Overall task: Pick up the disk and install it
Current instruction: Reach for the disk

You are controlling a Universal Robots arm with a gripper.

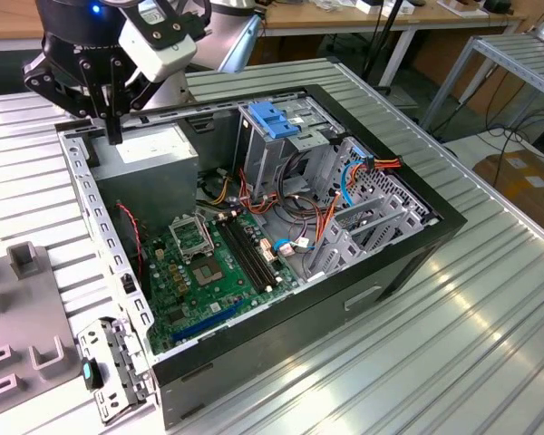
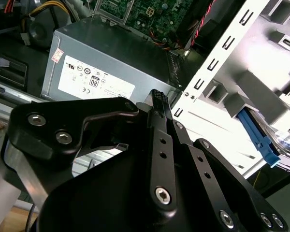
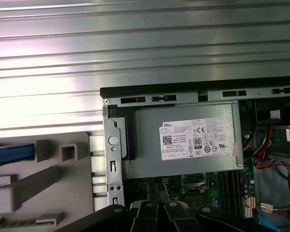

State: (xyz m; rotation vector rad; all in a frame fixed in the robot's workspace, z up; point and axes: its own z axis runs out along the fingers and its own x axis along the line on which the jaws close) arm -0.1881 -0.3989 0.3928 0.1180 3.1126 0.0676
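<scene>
here, pincer (image 2: 157, 96), closed and empty, hovers by the power supply (image 2: 101, 67); disk (image 2: 259, 138), well to its side, judged rigid, weighty, shock-sensitive: hold by its blue rails (image 3: 12, 155).

Bright overhead glare streaks the ribbed table (image 3: 135, 72).

At the upper left of the frame the black end effector (image 1: 115, 136) hangs just over the grey power-supply box (image 1: 154, 156) inside the open computer case (image 1: 440, 225) on the ribbed metal counter (image 1: 453, 353), with the green motherboard (image 1: 208, 272) at centre and a blue-topped metal cage (image 1: 270, 136) higher up.
</scene>
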